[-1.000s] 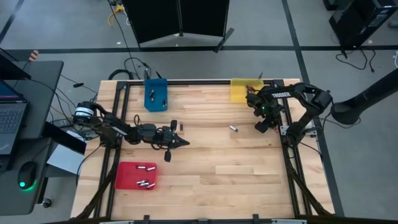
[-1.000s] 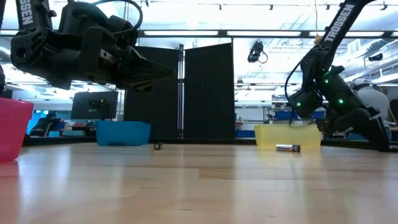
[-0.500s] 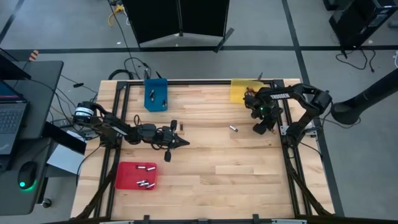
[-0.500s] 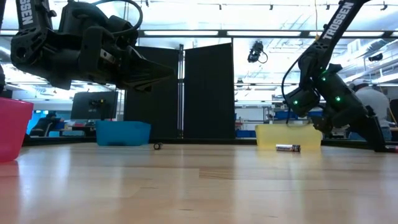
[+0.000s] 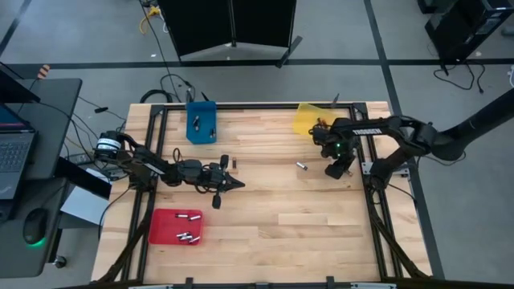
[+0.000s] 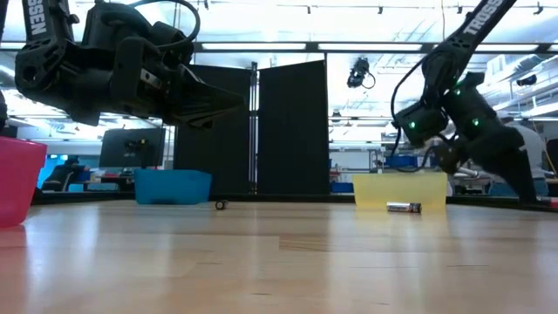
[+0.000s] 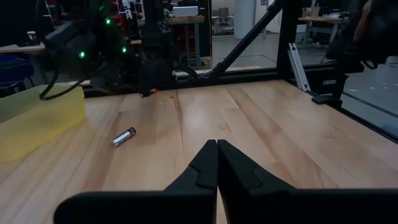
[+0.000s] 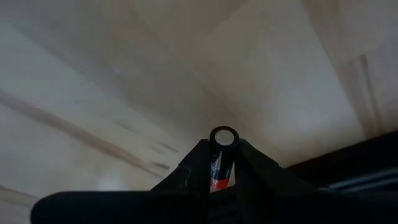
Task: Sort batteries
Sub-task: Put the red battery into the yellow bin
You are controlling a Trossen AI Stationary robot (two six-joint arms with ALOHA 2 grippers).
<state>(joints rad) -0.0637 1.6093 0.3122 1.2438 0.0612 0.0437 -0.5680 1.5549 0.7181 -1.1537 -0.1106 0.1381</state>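
Our right gripper (image 8: 222, 163) is clamped on a black battery (image 8: 222, 155), above the table by the yellow tray (image 5: 308, 117). Left gripper (image 7: 217, 163) closed, empty, mid-table. We see one loose battery (image 5: 302, 167) on the wood near the right gripper; others in the blue tray (image 5: 201, 124) and red tray (image 5: 165, 227).

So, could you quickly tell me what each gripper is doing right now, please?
Left gripper: closed, holding nothing, hanging over the table's middle.
Right gripper: closed on a battery, near the yellow tray.
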